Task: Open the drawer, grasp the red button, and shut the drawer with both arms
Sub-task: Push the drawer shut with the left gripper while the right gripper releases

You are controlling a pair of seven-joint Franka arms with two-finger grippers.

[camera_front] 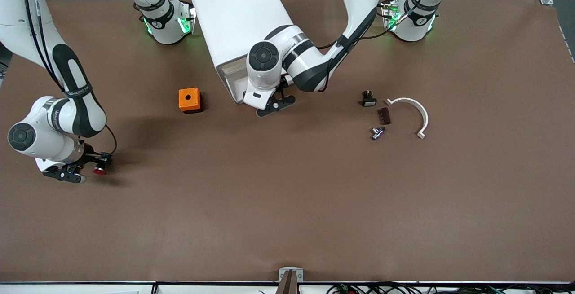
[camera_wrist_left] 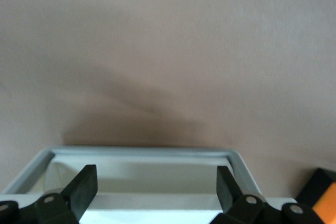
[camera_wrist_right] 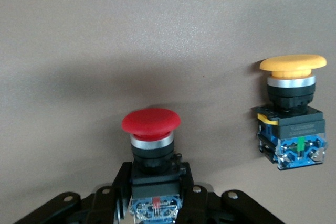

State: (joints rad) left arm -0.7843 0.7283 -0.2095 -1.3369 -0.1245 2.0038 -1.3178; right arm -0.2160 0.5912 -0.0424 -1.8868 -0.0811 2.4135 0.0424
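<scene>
**A:** Where's the red button point(camera_wrist_right: 151, 124) right now?

**B:** In the right gripper point(camera_front: 92, 164), low over the worktop point(camera_front: 287, 204) at the right arm's end of it, well apart from the cabinet point(camera_front: 233, 20). The right wrist view shows the jaws closed on the button's black body, red cap out in front. A yellow-capped button point(camera_wrist_right: 292, 85) lies on the worktop close by; leave that one alone.

**B:** And the left gripper point(camera_front: 275, 104) is at the cabinet's front, jaws spread wide over the top drawer point(camera_wrist_left: 142, 153), which is pulled out. I can see its front rim and a pale, bare interior in the left wrist view.

**A:** So the step in hand is shutting the drawer?

**B:** That's my reading. The button is out and held, the drawer is open, so closing is what remains.

**A:** How should it go?

**B:** Push on the front rim near its middle, straight along the drawer's travel. The cabinet sits at an angle on the worktop, so the push should follow that angle, not the worktop's edge. An off-centre shove could skew the shallow drawer or slide the whole cabinet. Keep the fingertips point(camera_wrist_left: 84, 187) out of the tray so they don't get trapped as it goes in.

**A:** And the right arm?

**B:** It waits, holding its grip firm.
</scene>
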